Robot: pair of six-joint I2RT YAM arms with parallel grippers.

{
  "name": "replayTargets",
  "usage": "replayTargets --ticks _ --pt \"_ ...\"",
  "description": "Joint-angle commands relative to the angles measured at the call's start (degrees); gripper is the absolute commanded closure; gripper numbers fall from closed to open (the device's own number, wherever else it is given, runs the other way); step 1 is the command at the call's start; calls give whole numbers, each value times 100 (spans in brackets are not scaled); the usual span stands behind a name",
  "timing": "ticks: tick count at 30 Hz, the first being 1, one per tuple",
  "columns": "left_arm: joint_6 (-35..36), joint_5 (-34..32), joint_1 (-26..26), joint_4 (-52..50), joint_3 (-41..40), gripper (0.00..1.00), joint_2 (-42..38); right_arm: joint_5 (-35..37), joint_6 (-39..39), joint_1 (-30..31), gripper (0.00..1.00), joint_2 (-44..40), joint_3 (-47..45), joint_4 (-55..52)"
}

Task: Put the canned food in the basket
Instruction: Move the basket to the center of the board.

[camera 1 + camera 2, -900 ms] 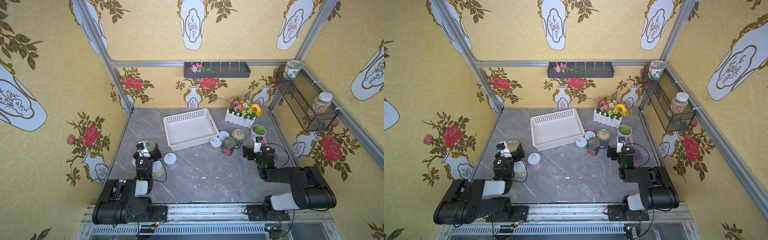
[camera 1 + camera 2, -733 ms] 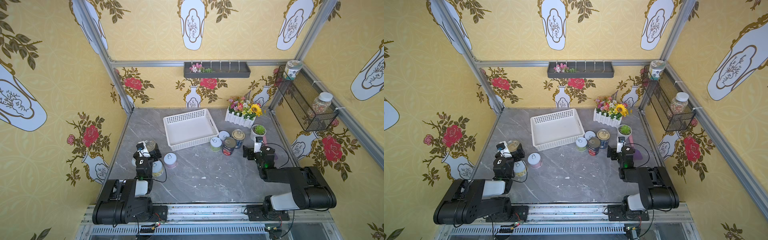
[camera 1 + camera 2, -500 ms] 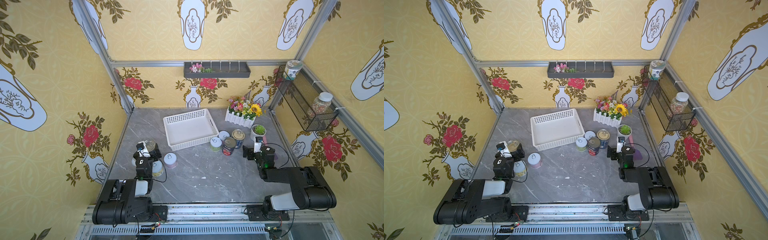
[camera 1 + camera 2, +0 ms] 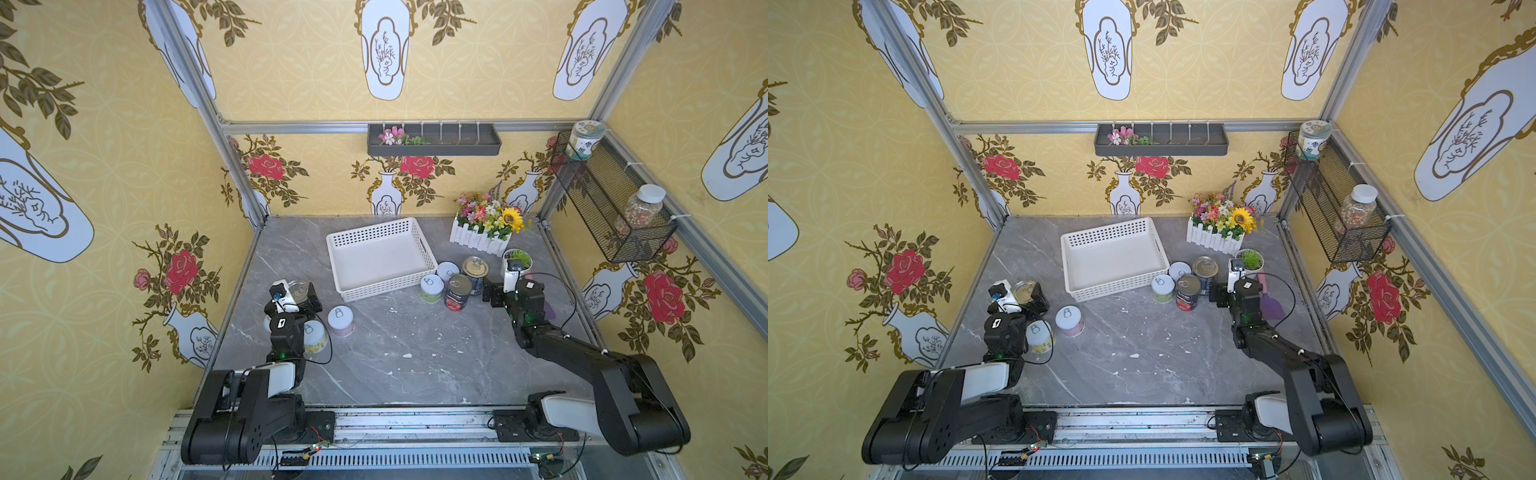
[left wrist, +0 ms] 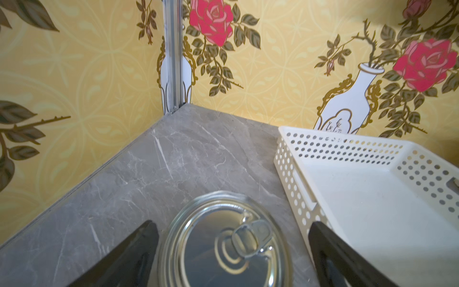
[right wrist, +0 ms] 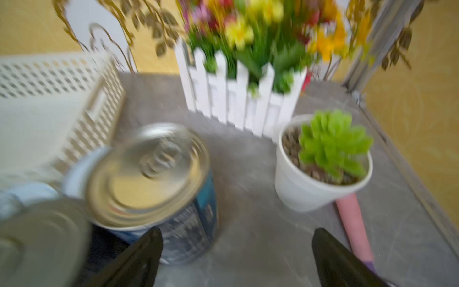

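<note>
Both grippers slack, basket [image 4: 380, 291] empty.
My left gripper [image 5: 232, 225] straddles the upright silver can [image 5: 223, 251], jaws wide, not clamped; basket lies right and far of it. My right gripper [image 6: 237, 231], released, has the upright blue can [image 6: 149, 174] just left of it, near the basket's right wall.

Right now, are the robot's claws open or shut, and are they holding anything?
Left claw: open, either side of the round metal tin with a silver pull-tab lid, not gripping it.
Right claw: open, holding nothing.
</note>
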Motion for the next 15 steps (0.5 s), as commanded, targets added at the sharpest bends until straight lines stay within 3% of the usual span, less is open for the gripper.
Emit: replayTargets --ticks 1,4,6,8,9,12,13,15 --pt "-150 -662 -115 -1105 324 0 -578 388 379 130 3 -552 431 -1478" --pt "-775 -1205 -143 -2211 677 0 -1087 -355 676 100 3 -1132 728 -2054" --pt "-1311 -1301 -142 -3380 1169 0 -1481 -528 1307 146 3 -1455 862 -1985" --pt "-1605 -796 -138 -4629 1805 0 -1781 -130 2642 146 3 -1553 1219 -2647" --pt "-1818 -414 -142 -5140 2091 0 -1876 -369 2861 133 3 -1474 1578 -3199" --pt "-2134 369 -147 -5406 2311 0 -1964 -2697 1881 347 3 -483 2841 -4058" --pt "-2306 516 -144 -5333 2271 0 -1958 -2921 1823 539 3 -101 3248 -4368" --pt "-2789 1008 -138 -5192 2273 0 -1884 -2300 1576 1242 3 757 4249 -5314"
